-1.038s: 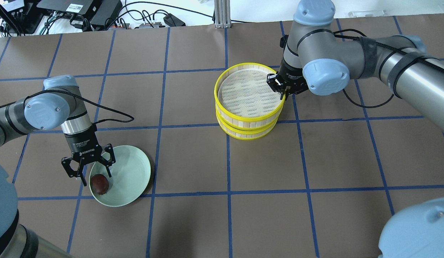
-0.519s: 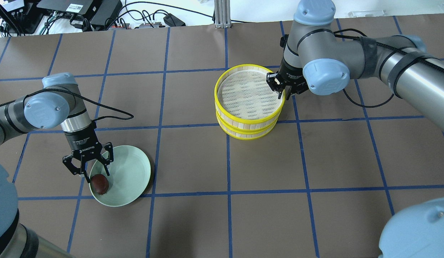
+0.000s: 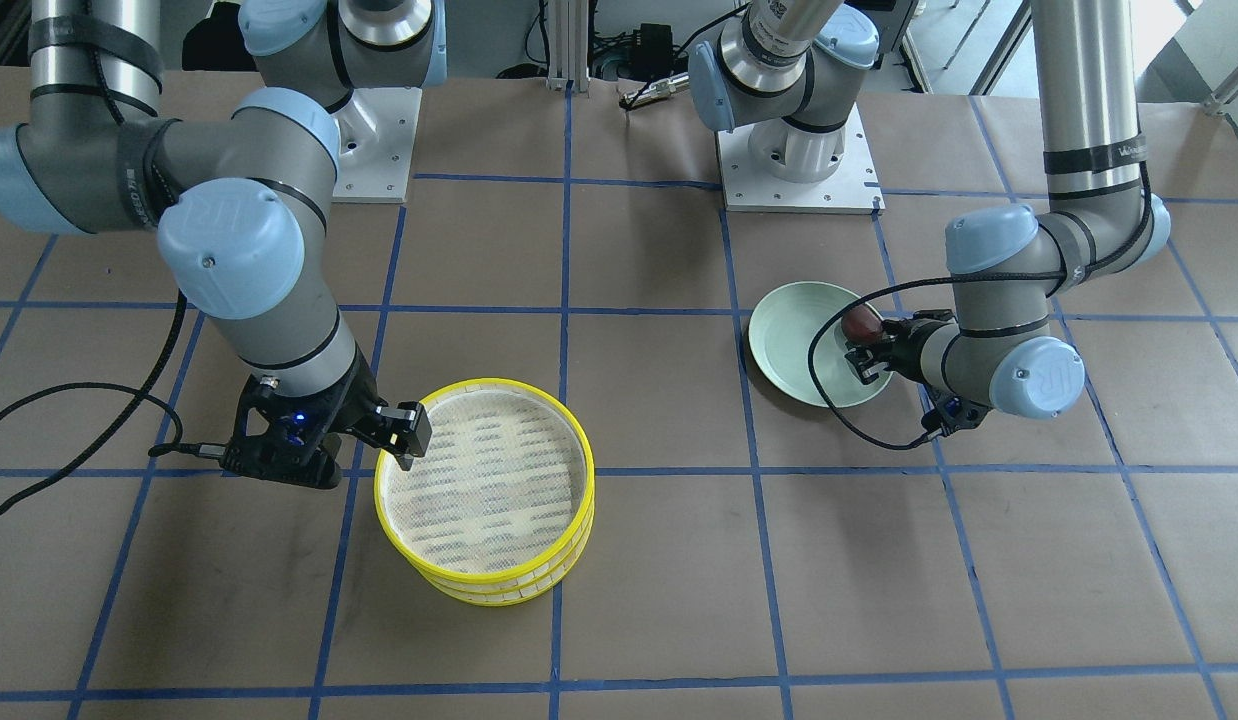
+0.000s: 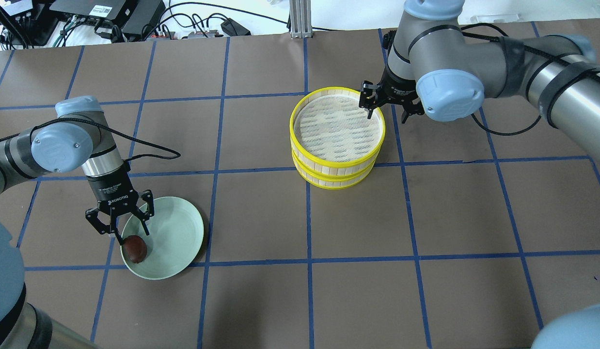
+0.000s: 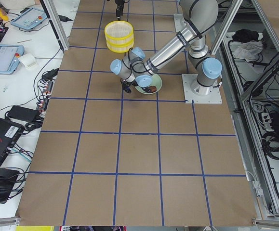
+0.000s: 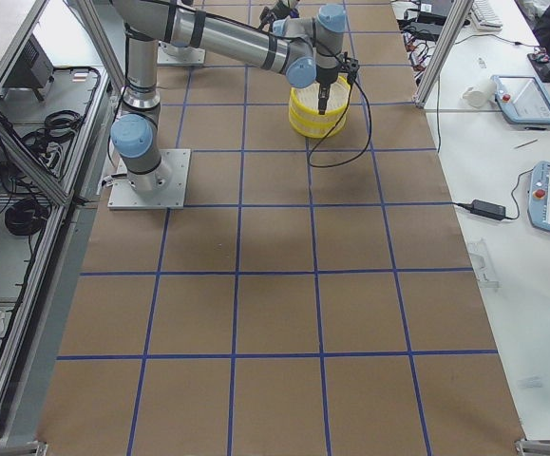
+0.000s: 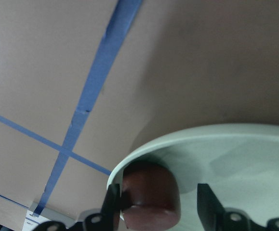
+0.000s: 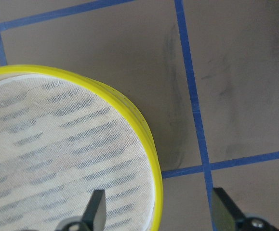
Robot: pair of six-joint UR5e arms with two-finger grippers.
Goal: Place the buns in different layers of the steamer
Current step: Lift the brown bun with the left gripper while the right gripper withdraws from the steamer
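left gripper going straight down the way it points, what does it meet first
Probably the dark reddish-brown oblong bun, which lies between the open left gripper's fingers on the pale green round plate; remaining height is unclear.

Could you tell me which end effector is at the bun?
The left end effector, open around the brown bun; the right end effector straddles the top steamer tray's rim.
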